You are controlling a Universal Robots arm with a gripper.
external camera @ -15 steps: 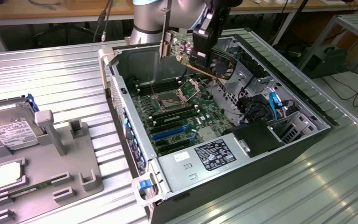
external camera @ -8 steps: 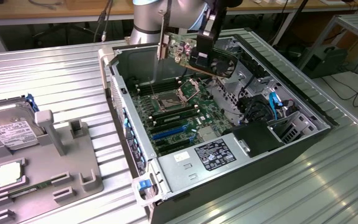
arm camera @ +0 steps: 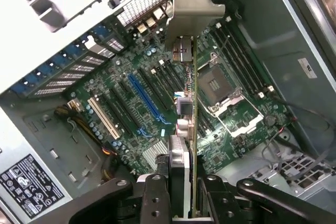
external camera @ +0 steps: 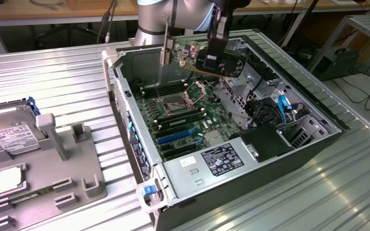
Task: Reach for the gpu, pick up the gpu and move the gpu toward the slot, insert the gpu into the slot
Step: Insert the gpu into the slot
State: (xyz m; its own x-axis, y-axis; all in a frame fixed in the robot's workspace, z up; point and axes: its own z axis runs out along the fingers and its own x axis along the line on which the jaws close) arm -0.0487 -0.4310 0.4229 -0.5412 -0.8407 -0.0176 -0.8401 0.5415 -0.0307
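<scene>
One gpu [external camera: 227, 65] is hanging upright above the green motherboard [external camera: 194, 115] inside the open case [external camera: 117, 96], with its silver bracket [external camera: 165, 43] at the nine o'clock end in the exterior view. The gripper [external camera: 218, 45] is clamping its upper edge, jaws partly closed. The blue slot [external camera: 175, 138] is lying at seven o'clock from the card, well apart.

Robot arm [external camera: 154, 21]: a smooth silver-grey cylindrical tube is showing just beside the gripper [external camera: 216, 52], and a thin dark line [external camera: 173, 17] is running across the tube. The gripper [arm camera: 184, 182] is appearing matt black and is built of flat jointed links [arm camera: 273, 198]. Round pivot pins [arm camera: 156, 178] are sitting near its fingertips.
</scene>
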